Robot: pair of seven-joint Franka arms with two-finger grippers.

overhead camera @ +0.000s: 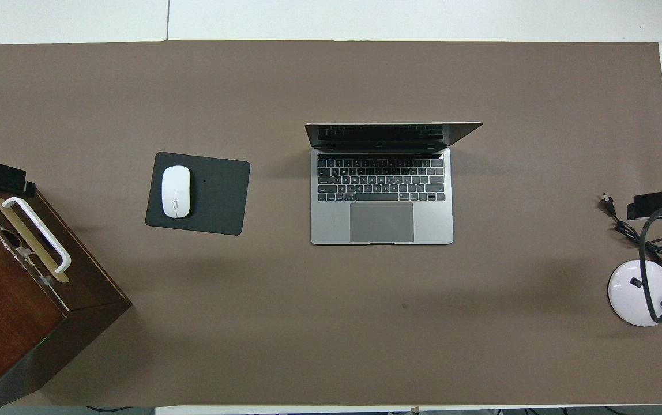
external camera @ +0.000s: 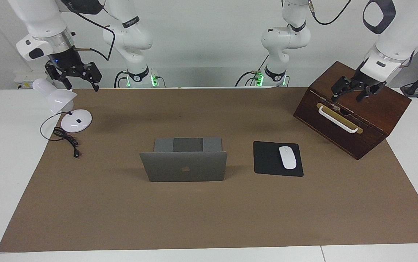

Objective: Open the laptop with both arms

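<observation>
Standing open: the laptop [external camera: 183, 165] sits mid-mat on the brown mat [external camera: 209, 218], lid raised, keyboard toward the robots.
Left gripper [external camera: 353, 95]: raised over the top of the wooden box [external camera: 354, 120] at the left arm's end of the table, fingers spread apart, holding nothing.
Right gripper [external camera: 81, 82]: raised over the desk lamp [external camera: 67, 109] at the right arm's end, fingers apart, holding nothing.
Laptop against jaws: well apart from both, lying between them, touched by neither.
Beside the laptop: a white mouse [external camera: 287, 157] on a black mouse pad [external camera: 267, 160], toward the left arm's end.
</observation>
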